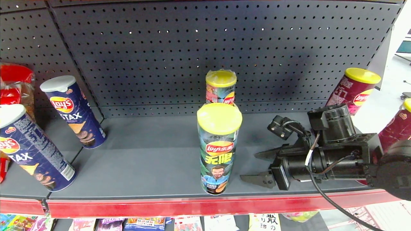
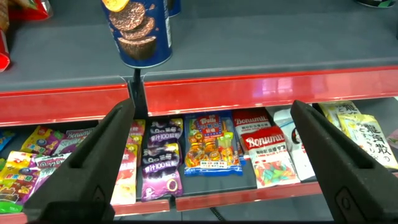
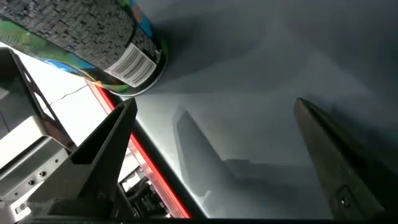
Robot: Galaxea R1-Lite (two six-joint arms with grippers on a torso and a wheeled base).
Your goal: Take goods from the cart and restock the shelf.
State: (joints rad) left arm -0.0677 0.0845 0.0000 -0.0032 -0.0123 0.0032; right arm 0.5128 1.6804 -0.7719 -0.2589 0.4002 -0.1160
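Head view: the right gripper, spread wide and empty, sits low over the shelf, just beside a green chip can standing near the front edge. A likely risk is that a sideways swing on withdrawal clips the tall can and topples it over the edge.

On the head view's clock face, a nearer blue can with a white lid stands at eight o'clock. A farther blue can stands at nine, and a red bag sits at ten. A maroon can with a yellow lid stands at two o'clock and a second maroon can at three. Sweet packets lie in a row at six.
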